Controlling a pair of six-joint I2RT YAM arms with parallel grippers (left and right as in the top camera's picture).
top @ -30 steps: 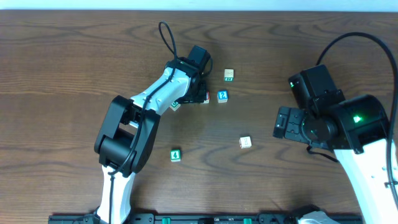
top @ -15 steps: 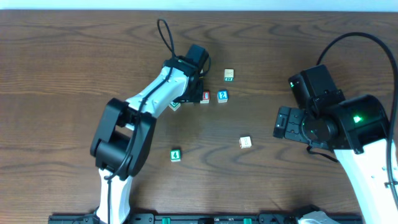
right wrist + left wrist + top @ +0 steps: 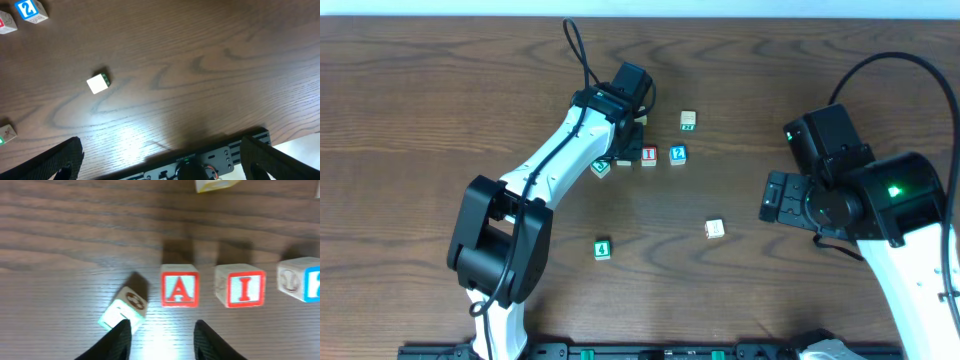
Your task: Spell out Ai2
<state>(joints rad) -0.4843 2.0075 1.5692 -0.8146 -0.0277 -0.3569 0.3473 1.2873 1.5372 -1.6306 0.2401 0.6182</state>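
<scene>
Now the left arm (image 3: 558, 158) stretches far across the worktop (image 3: 410, 110), wrist tipped down, fingers (image 3: 120, 339) spread and empty just short of the A cube (image 3: 179, 289); the I cube (image 3: 245, 289) and 2 cube (image 3: 306, 279) line up beside it.

My left arm (image 3: 556, 163), left of centre in the overhead frame, is a white shell between bulky black joint housings, with a thin black cable (image 3: 579, 46) looping off near the top. My right arm (image 3: 912, 262), at the right edge, has the same white and black build, a small green light (image 3: 894, 190) glowing on its rounded black housing, and a thicker black cable (image 3: 890, 56) arching above it. My left gripper (image 3: 161, 330) has smooth, tapered black fingers (image 3: 119, 341) along the bottom of its wrist view. My right gripper (image 3: 160, 142) has matte black ones in both lower corners.
</scene>
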